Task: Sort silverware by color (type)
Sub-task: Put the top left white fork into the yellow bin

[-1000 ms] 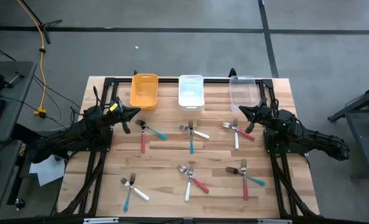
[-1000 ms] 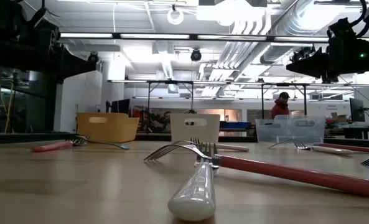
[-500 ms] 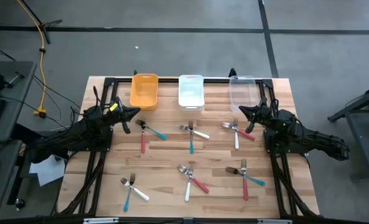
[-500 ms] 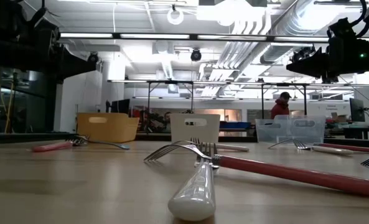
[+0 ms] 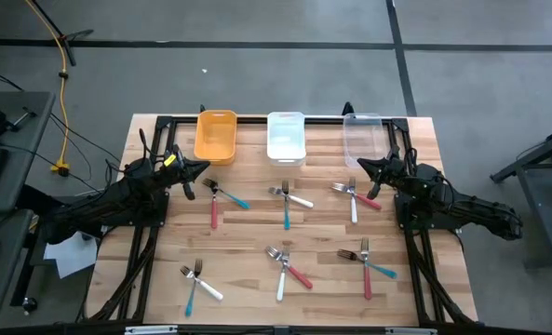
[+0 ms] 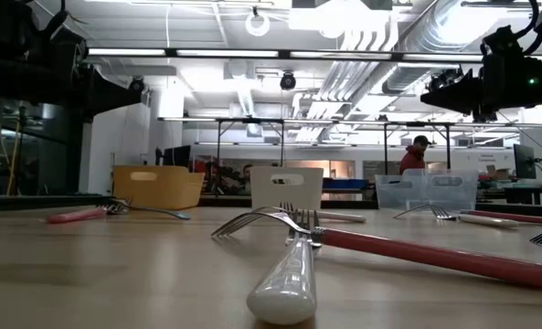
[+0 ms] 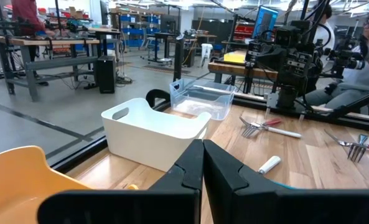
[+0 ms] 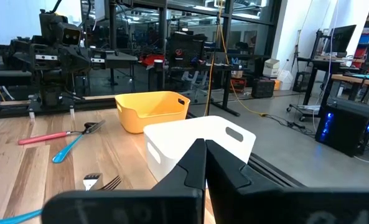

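The forks lie flat on the wooden table in several small crossed groups. A red and teal pair point(image 5: 222, 200) lies just in front of my left gripper point(image 5: 196, 167). A white and red pair point(image 5: 355, 197) lies just in front of my right gripper point(image 5: 364, 166). More groups lie at the middle point(image 5: 288, 200), near left point(image 5: 196, 282), near middle point(image 5: 287, 270) and near right point(image 5: 367, 261). Both grippers hover near the far side of the table, shut and holding nothing, as the left wrist view point(image 7: 203, 144) and the right wrist view point(image 8: 205, 144) show.
Three bins stand in a row along the far edge: yellow point(image 5: 216, 135), white point(image 5: 286, 137) and clear point(image 5: 364, 138). In the low view a white-handled fork point(image 6: 284, 279) crosses a red one point(image 6: 435, 256) close by. A person point(image 6: 417, 155) stands in the room beyond.
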### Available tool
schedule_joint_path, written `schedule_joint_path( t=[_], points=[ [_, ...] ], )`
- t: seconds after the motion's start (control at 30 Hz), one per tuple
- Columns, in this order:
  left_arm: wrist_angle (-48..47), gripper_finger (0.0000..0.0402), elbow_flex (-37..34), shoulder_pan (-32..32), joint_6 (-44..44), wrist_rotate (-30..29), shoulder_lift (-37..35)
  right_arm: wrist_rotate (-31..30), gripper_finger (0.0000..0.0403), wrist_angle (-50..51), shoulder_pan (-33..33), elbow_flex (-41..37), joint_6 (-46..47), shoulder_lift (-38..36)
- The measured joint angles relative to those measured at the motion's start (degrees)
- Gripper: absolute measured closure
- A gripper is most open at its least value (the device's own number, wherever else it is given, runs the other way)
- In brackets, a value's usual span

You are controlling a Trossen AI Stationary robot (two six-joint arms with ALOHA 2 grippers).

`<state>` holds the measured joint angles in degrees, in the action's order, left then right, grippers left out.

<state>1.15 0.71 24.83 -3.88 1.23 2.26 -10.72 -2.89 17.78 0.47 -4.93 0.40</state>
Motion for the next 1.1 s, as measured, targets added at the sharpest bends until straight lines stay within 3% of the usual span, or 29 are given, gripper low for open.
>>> schedule_joint_path(
  t=[0.2, 0.5, 0.63, 0.83, 1.1],
  points=[
    [0.00, 0.0401, 0.00, 0.00, 0.00, 0.00, 0.00, -0.02, 0.0402, -2.33, 0.00, 0.00, 8.91, 0.02],
    [0.00, 0.0401, 0.02, 0.00, -1.00, 0.00, 0.00, 1.15, 0.0402, -15.84, -0.06, 0.21, 9.20, 0.41],
    [0.71, 0.0401, 0.00, -0.01, -1.04, -0.01, 0.00, 4.38, 0.0402, -12.44, -0.33, 4.48, 9.86, 3.42],
    [1.41, 0.0401, 0.00, -0.01, -1.62, 0.00, -0.01, -5.32, 0.0402, 3.21, -1.99, 13.90, 12.19, 17.57],
    [0.98, 0.0401, 0.00, -0.01, 0.98, 0.01, -0.02, -5.74, 0.0402, 18.10, -3.92, 24.73, 18.62, 41.55]
  ],
)
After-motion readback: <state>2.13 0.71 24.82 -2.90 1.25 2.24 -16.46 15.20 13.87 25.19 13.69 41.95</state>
